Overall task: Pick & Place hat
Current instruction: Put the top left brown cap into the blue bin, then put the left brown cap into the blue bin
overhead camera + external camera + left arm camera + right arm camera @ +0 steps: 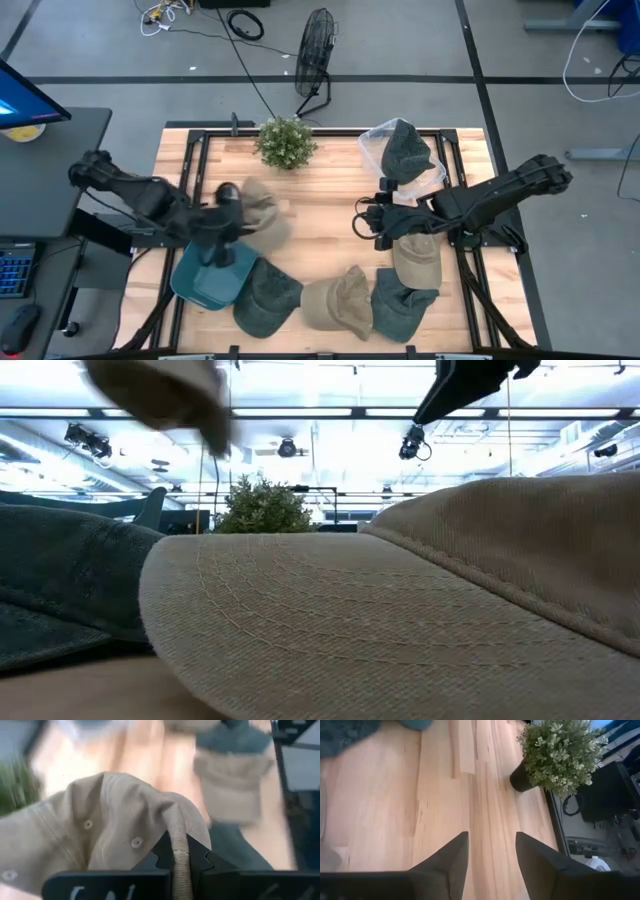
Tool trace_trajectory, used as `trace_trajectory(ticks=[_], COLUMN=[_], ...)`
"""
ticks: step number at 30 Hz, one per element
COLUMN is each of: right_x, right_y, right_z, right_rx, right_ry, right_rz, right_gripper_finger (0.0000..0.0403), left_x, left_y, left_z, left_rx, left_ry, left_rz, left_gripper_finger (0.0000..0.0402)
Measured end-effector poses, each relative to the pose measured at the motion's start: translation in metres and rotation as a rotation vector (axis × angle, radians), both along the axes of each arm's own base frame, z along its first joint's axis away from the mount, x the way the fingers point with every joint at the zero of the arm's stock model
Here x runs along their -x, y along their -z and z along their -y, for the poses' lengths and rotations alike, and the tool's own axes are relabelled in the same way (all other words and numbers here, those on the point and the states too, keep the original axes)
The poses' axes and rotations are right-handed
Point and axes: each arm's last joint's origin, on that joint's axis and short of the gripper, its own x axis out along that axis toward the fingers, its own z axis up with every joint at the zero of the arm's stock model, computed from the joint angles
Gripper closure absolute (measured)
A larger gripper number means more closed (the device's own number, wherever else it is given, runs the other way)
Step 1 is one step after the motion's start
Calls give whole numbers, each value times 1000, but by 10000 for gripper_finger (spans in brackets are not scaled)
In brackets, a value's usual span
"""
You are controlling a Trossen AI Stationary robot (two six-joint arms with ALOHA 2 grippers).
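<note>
My left gripper (pixel 228 200) is shut on a tan cap (pixel 262 212), held in the air over the table's left half; the cap fills the left wrist view (pixel 110 825) and shows at the top of the low view (pixel 160 395). My right gripper (pixel 365 222) is open and empty above bare wood at the table's middle (pixel 490 855). Other caps lie along the near edge: a dark green one (pixel 268 298), a tan one (pixel 338 298), a dark one (pixel 400 305) and a tan one (pixel 417 257). My left gripper pinches a folded edge of the tan cap (pixel 177 837) between its two fingers. The fold runs along the fingers and back between them. The cap hangs ahead of the fingers, lifted clear of the table.
A teal tray (pixel 212 278) sits at the near left. A potted plant (pixel 285 143) stands at the far edge. A clear bin with a dark green cap (pixel 405 155) is at the far right. The tan cap near the low camera (pixel 400 610) blocks most of that view.
</note>
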Motion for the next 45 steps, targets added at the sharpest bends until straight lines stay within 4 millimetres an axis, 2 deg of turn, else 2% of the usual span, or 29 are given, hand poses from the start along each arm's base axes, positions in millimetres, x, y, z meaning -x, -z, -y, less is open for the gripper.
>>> trace_trajectory(ticks=[5,12,20,25,28,32,35,40,45], right_x=[-2,-3,-3,-3,-3,-4,-5,-11,-23], right_y=[2,3,3,3,2,2,3,5,22], right_z=[-1,-1,-1,-1,-1,-1,-2,-8,-19], right_rx=[3,4,4,9,25,10,-60,-215,-348], right_ry=[-2,-3,-4,-8,-23,-48,-104,-235,-364], right_rz=[-5,-5,-4,-7,-14,-19,-25,-34,-114], right_gripper_finger=[241,241,241,241,241,241,241,241,233], left_x=[32,41,39,35,35,35,34,27,21], left_y=[10,55,111,140,150,151,141,101,62], left_z=[12,31,25,28,29,28,31,37,39], left_rx=[197,200,140,170,191,182,193,231,196], left_ry=[-178,-208,-435,-404,-380,-379,-346,-261,-211], left_rz=[-243,-363,-302,-285,-287,-294,-313,-264,-104], left_gripper_finger=[390,388,379,368,350,307,272,234,229])
